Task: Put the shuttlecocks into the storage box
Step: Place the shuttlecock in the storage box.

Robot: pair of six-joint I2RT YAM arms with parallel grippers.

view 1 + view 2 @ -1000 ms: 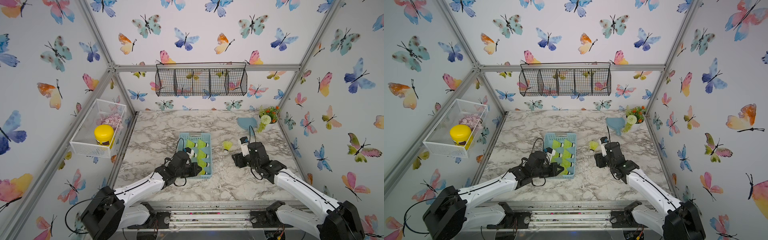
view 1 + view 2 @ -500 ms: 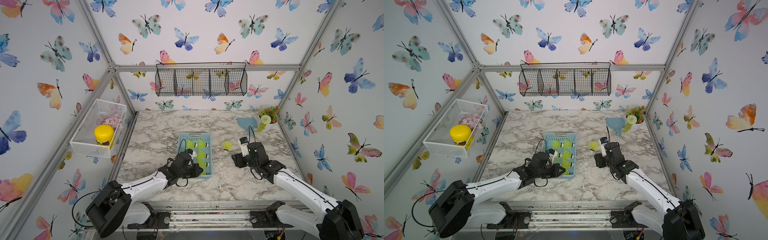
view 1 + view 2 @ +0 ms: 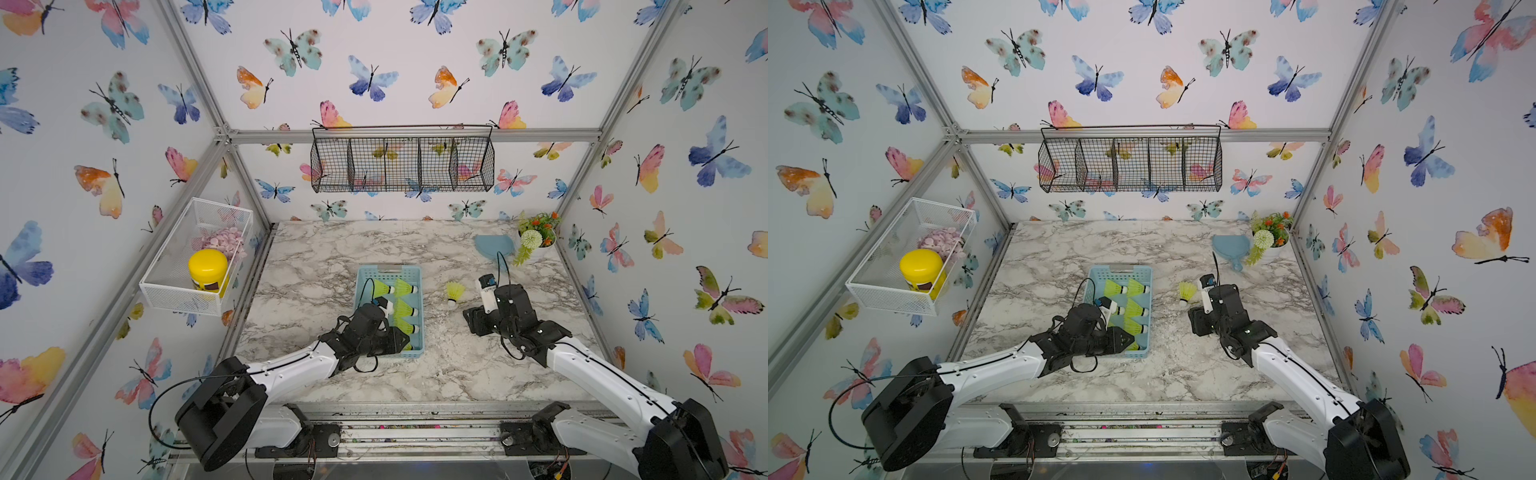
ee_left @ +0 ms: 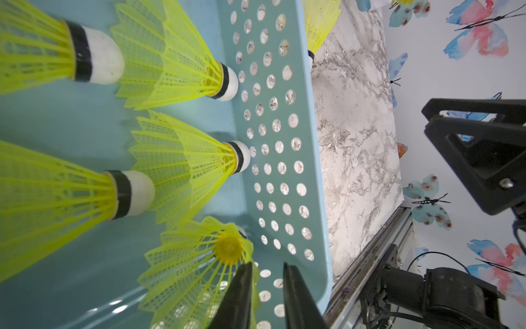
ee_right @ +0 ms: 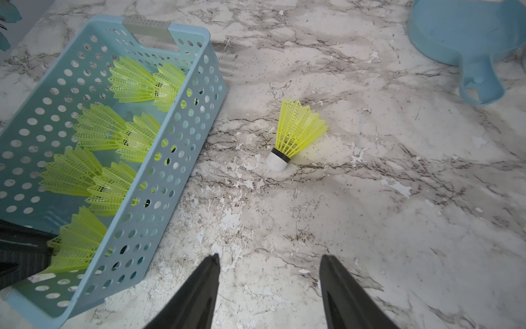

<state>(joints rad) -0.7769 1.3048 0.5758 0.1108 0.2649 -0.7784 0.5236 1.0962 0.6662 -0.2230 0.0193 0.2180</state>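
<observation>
Well, in a top view the storage box point(image 3: 389, 271) sits mid-table on the marble table point(image 3: 332, 249), with the shuttlecocks point(image 3: 401, 309) lying in rows inside, tips to the right. 1 loose shuttlecock point(image 3: 454, 291) lies on its side just right of the box, white tip toward the near edge. A yellow-lidded jar point(image 3: 208, 270) in the white wire basket point(image 3: 183, 297) on the left wall carries a dark label, too small to read. From the left wrist view, the left gripper point(image 4: 267, 296) is down in the box's near right corner. Its jaws are parted only a sliver and clamp nothing, though a skirt rim brushes one finger. From the right wrist view, the right gripper point(image 5: 270, 284) stands wide apart and empty, aimed at the loose one, and 7 are in the box. These look feather-light. The lattice skirts are springy and would buckle under a hard pinch, and the rounded tip could slip. I'd take it at the narrow neck by the black band. No brand or writing shows on them or the box.
</observation>
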